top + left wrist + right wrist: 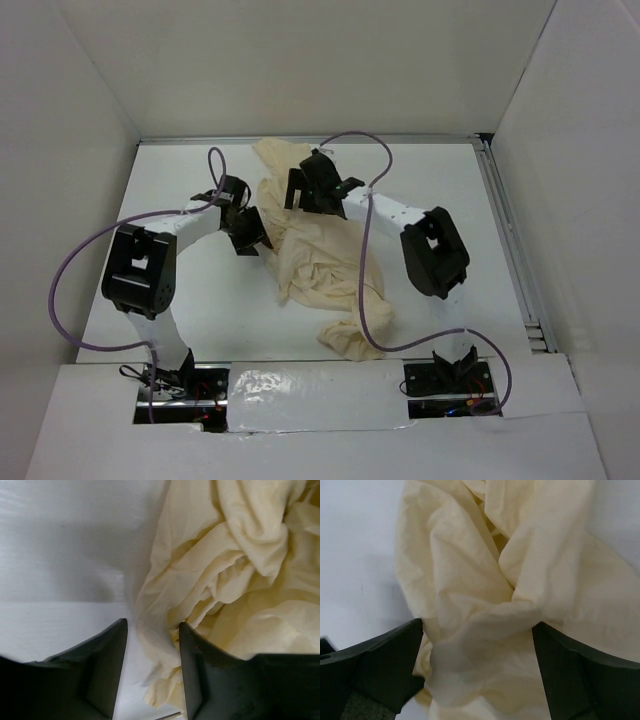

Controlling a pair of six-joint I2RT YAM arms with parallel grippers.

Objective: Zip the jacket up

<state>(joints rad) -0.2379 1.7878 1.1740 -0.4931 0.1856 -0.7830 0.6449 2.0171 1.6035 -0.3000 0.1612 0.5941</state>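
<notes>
At mid-table the jacket (320, 255) lies crumpled, zipping all ahead; left gripper (153, 625) and right gripper (477, 625) gape, holding nothing.

White bench inside a plain white enclosure.
The bench (200, 290) is a smooth white surface, closed in by a white wall on the left (60, 120), another at the back (300, 60) and a third on the right (580, 150). A metal rail (512, 250) runs along the bench's right edge, at the foot of the right wall. Across the near edge lies a white board (320, 445) with two dark rectangular cutouts, one at the left (210, 388) and one at the right (480, 400). Between them sits a glossy, wrinkled patch of clear film (300, 395). In the left wrist view a soft grey shadow (75, 575) lies on the bench.
</notes>
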